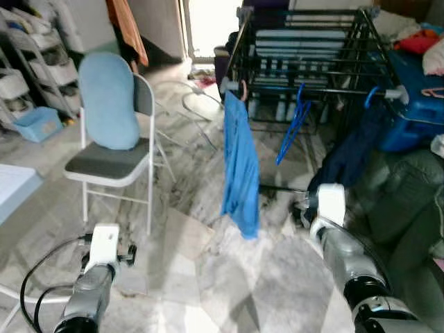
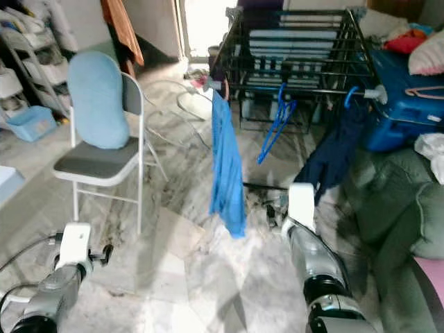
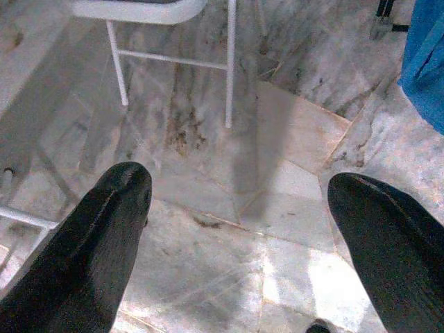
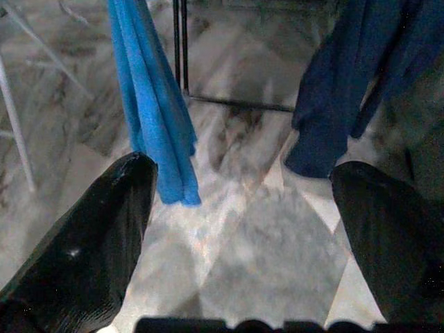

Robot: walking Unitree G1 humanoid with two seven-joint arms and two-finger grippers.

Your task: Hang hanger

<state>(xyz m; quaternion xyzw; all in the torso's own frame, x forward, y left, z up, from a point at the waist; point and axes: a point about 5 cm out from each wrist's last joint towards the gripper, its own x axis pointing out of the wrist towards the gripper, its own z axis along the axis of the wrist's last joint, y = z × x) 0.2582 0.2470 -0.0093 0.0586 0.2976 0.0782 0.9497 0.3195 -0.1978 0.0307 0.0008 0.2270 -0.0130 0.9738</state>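
Note:
A black drying rack (image 1: 312, 55) stands ahead on the marble floor. On its front rail an empty blue hanger (image 1: 295, 125) hangs between a bright blue garment (image 1: 241, 166) on the left and a dark navy garment (image 1: 350, 156) on the right. My right gripper (image 4: 243, 170) is open and empty, low over the floor, facing the gap between the two garments. The right arm (image 1: 331, 222) reaches toward the foot of the rack. Low at my left, my left gripper (image 3: 239, 184) is also open and empty, pointing at the floor near the chair legs (image 3: 229, 69).
A white folding chair (image 1: 104, 166) with a light blue cushion (image 1: 107, 104) stands to the left. A blue storage box (image 1: 416, 97) and a green sofa (image 1: 409, 208) crowd the right. Shelves (image 1: 35, 62) and a blue bin (image 1: 38, 123) are far left. Cables (image 1: 41, 277) trail by my left arm.

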